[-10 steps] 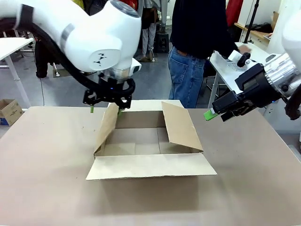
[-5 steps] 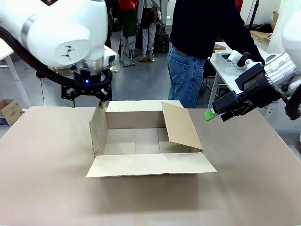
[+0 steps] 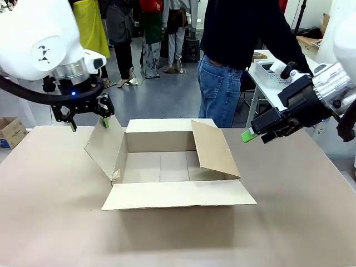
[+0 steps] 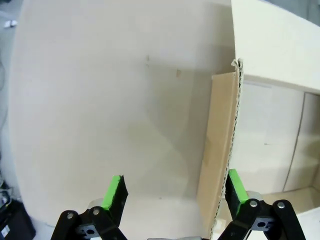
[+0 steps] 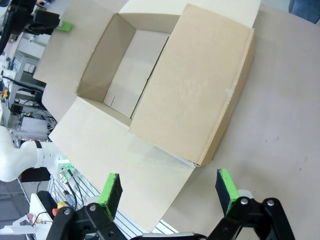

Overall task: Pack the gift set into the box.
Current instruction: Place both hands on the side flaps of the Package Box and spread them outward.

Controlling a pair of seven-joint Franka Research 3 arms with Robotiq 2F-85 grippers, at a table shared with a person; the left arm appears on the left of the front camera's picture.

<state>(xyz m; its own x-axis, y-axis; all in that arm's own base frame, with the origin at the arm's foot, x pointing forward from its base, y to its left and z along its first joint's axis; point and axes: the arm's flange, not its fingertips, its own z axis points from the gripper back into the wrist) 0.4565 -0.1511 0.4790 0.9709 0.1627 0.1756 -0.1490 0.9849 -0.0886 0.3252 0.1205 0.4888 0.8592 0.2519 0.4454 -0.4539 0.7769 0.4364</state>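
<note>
**Box (image 3: 178, 196) open at the centre of the surface (image 3: 300, 222); both pairs of fingers released.**
A small carton (image 3: 11, 130) on the floor at the left carries blue print, too small to read. The box shows its bare cardboard floor: near flap flat, left flap tilted outward, right flap leaning inward. The left gripper (image 3: 89, 124) hovers at the left flap's top edge, fingers spread, the edge just beside one pad. The right gripper (image 3: 248, 135) hangs to the right of the box, fingers spread, grasping nothing. A white basket (image 3: 268, 70) sits on a side table beside the person, well apart from both grippers.
</note>
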